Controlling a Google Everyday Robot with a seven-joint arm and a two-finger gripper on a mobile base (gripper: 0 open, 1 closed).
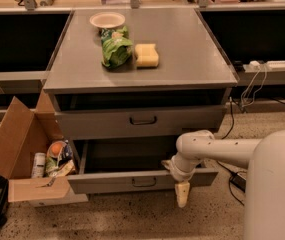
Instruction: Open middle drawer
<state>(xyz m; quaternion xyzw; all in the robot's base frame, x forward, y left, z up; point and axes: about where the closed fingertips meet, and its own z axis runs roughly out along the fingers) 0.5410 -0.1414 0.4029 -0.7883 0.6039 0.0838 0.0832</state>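
The middle drawer (107,183) is a wide grey drawer with a small dark loop handle (144,182). It stands pulled well out, and its dark inside shows behind the front. My gripper (182,195) hangs pointing down just in front of the right part of that drawer's front, to the right of the handle and apart from it. My white arm (222,151) reaches in from the right. Above it, another grey drawer (142,121) with a loop handle sits slightly out. Any drawer below the open one is hidden.
On the cabinet top (182,39) lie a white bowl (107,19), a green bag (115,47) and a yellow sponge (146,55). An open cardboard box (17,149) with bottles and packets stands on the floor at the left. Cables (252,84) lie at the right.
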